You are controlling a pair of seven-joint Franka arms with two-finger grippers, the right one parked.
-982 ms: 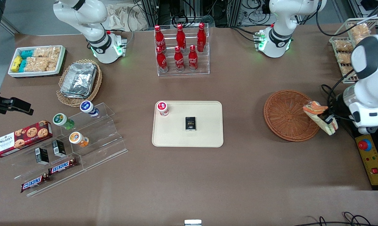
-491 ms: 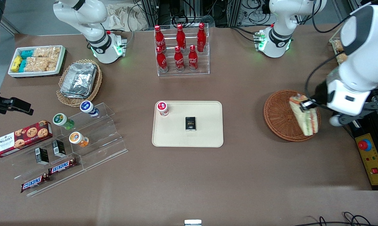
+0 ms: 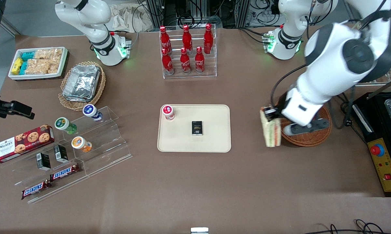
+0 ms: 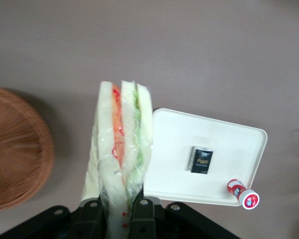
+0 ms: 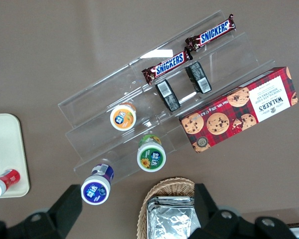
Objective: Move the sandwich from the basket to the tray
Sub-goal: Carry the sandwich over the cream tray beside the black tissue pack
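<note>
My left gripper [image 3: 269, 114] is shut on the sandwich [image 3: 271, 131], a wrapped wedge of pale bread with orange, red and green layers. It hangs above the table between the cream-beige tray [image 3: 215, 143] and the reddish-brown round basket [image 3: 307, 140], at the basket's rim. In the left wrist view the sandwich [image 4: 120, 149] is clamped between the fingers [image 4: 143, 219], with the basket [image 4: 17, 149] on one side and the tray [image 4: 229, 149] on the other. The tray holds a small black box [image 3: 197, 128] and a red-capped jar [image 3: 168, 112].
A clear rack of red cola bottles [image 3: 187, 52] stands farther from the camera than the tray. An oval wicker basket of foil trays [image 3: 82, 83], a white snack tub [image 3: 38, 62] and an acrylic stand with jars and bars [image 3: 81, 146] lie toward the parked arm's end. A control box [image 3: 385, 165] sits at the working arm's end.
My left gripper has carried the sandwich from the basket's outer rim, over the basket, to its rim nearest the tray. The sandwich has turned to hang edge-down.
</note>
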